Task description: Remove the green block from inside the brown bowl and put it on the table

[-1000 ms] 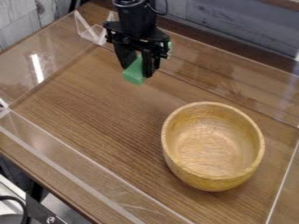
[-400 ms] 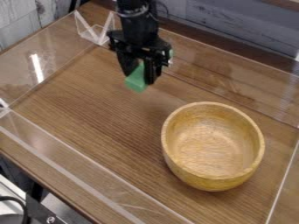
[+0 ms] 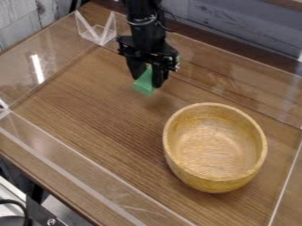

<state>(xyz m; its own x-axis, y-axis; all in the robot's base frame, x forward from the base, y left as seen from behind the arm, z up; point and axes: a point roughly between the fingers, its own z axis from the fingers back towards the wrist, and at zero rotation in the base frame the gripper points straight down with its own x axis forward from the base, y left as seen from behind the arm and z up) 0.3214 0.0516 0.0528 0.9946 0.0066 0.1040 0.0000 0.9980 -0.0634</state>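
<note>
Tabletop of brown wood grain point(image 3: 83, 124), same as a second ago. Beside it in sameness, round light-tan wooden bowl with thick rim point(image 3: 215, 148). Shifted slightly rightward and nearer in view: black robot gripper point(image 3: 147, 79), clenched on small bright green rectangular block point(image 3: 144, 86). Along with it, block now slightly lower in view, outside the bowl, up and left of it. Cannot tell whether touching wood or just above.

Near the right edge of the table, bowl. Toward the far edge, gripper. Between both, bare wood; more bare wood leftward. Shows glossy grain underneath, pale grey background point(image 3: 266, 19) beyond.
</note>
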